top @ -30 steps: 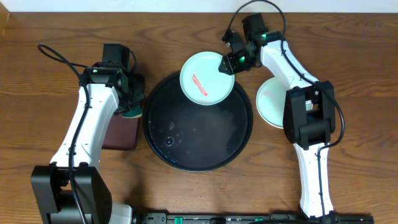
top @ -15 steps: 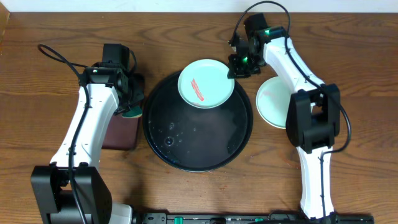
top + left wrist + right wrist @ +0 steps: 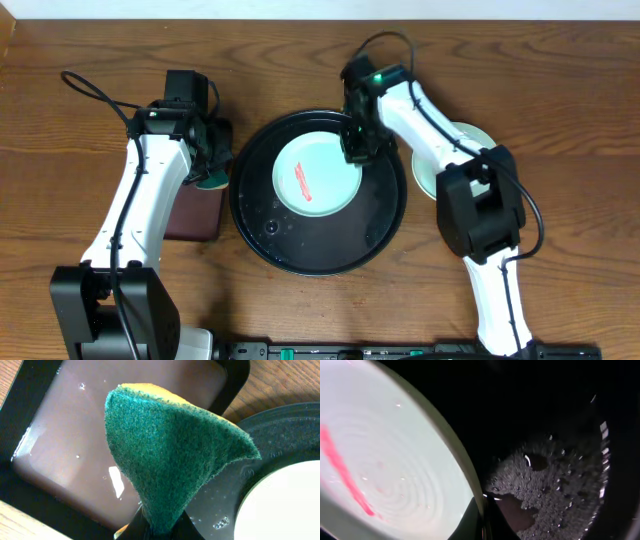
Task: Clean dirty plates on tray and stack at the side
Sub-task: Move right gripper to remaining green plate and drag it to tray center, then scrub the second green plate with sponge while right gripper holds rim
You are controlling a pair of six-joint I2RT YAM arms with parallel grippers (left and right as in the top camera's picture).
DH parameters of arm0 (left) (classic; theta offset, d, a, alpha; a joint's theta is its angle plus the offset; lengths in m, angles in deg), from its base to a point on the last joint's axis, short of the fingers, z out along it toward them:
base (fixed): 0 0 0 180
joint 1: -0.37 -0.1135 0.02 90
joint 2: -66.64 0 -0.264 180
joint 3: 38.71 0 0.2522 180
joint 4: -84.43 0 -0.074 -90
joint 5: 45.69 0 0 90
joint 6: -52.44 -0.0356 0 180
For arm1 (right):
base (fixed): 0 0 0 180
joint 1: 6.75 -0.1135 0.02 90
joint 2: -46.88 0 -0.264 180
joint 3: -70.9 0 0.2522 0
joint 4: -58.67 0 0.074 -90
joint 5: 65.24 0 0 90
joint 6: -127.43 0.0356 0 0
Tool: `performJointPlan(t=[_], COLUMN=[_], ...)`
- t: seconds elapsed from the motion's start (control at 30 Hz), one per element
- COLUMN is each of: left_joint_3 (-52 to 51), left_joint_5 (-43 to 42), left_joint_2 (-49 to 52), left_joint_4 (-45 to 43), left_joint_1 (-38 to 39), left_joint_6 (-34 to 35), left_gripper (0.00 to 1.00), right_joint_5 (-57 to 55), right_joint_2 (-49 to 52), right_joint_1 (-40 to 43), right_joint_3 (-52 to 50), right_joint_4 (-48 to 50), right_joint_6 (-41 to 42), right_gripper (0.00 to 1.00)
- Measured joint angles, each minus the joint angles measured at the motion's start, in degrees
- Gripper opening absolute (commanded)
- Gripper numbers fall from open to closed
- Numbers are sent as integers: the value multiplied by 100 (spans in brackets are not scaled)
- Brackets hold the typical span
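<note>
Glossy black plastic forms the large round raised-rim tray (image 3: pixel 320 248), seen at table centre in the overhead view. A pale mint round plastic plate (image 3: pixel 315 185), smeared red in its middle, now lies inside the tray toward 12 o'clock. One second ago it was held overhanging the rim near 1 o'clock. The right gripper (image 3: pixel 358 150) is pinched on the plate's rim at 2 o'clock. A second mint plate (image 3: pixel 468 133) sits on the table at the tray's 3 o'clock, partly hidden by the right arm. The left gripper (image 3: pixel 210 174) has not shifted and hangs at the tray's 9 o'clock, over a dark-brown rectangular tray (image 3: pixel 190 218).

In the left wrist view, a green scouring sponge with yellow backing (image 3: pixel 170 455) is clamped between the fingers above the brown tray's wet floor.

In the right wrist view, the plate's rim is seen running between the closed fingers at 6 o'clock, with the wet tray floor at 3 o'clock.

The plate is judged positioned for scrubbing. The smear is intact, so cleaning has not begun.
</note>
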Motion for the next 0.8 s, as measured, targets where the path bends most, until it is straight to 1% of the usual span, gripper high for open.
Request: performJointPlan(t=[0.1,0.13,0.17,0.2,0.27,0.3,0.37,0.4,0.47,0.5,0.67,0.8], left_joint_3=[0,0,0,0,0,0,0,0,0,0,0,0], left_joint_5=[0,0,0,0,-2,-4,-26,-44,-94,-118,-197,-221], left_joint_2=[0,0,0,0,0,0,0,0,0,0,0,0], left_joint_4=[-2,0,0,0,-2,0,0,0,0,-2,0,-9], left_joint_1=[0,0,0,0,0,0,0,0,0,0,55,256], left_joint_6=[0,0,0,0,0,0,0,-2,-7,-15,-66,-87], left_gripper=[7,8,8,7,7,7,7,7,7,7,8,8], right_joint_5=[-20,-22,-24,-24,-79,-98,-131,-136,-149,-157,-164,-146], right_joint_2=[0,0,0,0,0,0,0,0,0,0,-42,-203], right_joint_1=[-7,-9,-9,-9,-9,-9,-9,-9,-9,-9,-9,-9], right_joint_3=[-214,-258,-295,-317,-354,-363,-367,-374,-376,-376,-481,-789], right_joint_4=[-22,-46,-70,-83,-125,-120,-83,-17,133,208,472,778], right_joint_6=[26,26,24,20,-50,-70,-98,-151,-225,-238,-337,-313], right_gripper=[1,4,8,15,23,26,28,26,6,1,1,1])
